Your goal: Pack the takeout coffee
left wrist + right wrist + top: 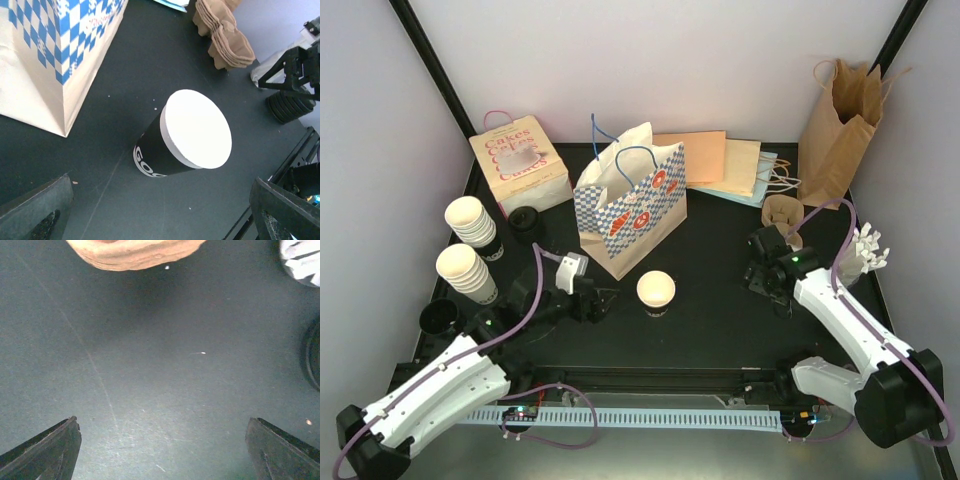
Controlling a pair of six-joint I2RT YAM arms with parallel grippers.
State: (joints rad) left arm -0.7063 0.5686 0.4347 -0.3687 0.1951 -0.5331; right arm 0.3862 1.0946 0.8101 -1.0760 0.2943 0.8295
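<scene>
Where the lone cup [656, 292] stands: mid-table and upright on the black table [720, 325], just ahead of the left gripper [160, 181] and near the front corner of the checked bag [632, 205]. A black band with white lettering wraps its lower part.
Left arm: it reaches out well above the table, jaws wide apart with nothing between them. The cup sits beyond the fingers [35, 212], untouched.
Right gripper [162, 421]: it hangs low over bare table on the right side, jaws spread and holding nothing.
Pulp carriers [782, 212]: a tan stack just beyond the right fingers.
Spare cups [468, 245]: two nested stacks of cream ribbed cups sit at the left edge, one behind the other.
Lids [525, 222]: one black round pile is beside the rear stack, and another [440, 318] is at the near-left edge.
Bag: blue-and-white, standing open behind the cup, handles up.
Back row: a cake box [520, 165] at left, flat paper bags [720, 160] lying in the middle, and a tall brown bag [840, 130] in the right corner.
White ribbed pieces [865, 250]: they lie by the right arm, and I cannot tell what they are.
</scene>
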